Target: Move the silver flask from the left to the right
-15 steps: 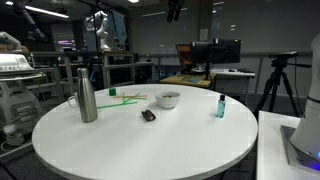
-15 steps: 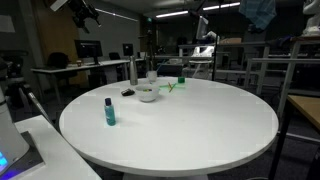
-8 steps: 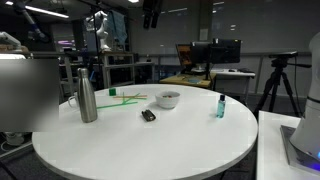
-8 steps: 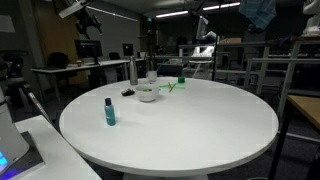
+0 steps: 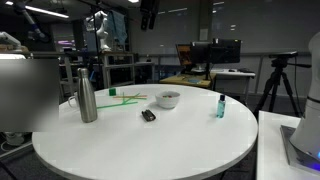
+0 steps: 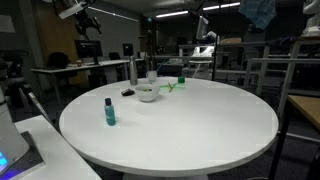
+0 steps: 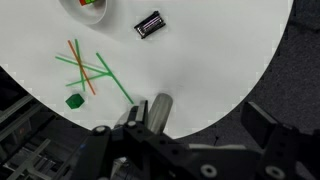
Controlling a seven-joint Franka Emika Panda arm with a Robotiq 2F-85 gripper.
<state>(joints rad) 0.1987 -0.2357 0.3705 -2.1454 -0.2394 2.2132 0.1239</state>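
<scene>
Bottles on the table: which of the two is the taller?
The silver flask, brushed metal with a narrower neck. The teal bottle with the dark cap, on the other side of the white bowl, is far shorter.

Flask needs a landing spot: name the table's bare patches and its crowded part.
Bare: on the white table, the broad stretch bordered by silver flask, teal bottle and near rim. Crowded: around white bowl, thin sticks, black object.

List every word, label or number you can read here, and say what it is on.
No text can be read anywhere.
The small black device shows pale marks in the wrist view, too blurred to read.
The silver flask and the teal bottle show no legible label.
</scene>
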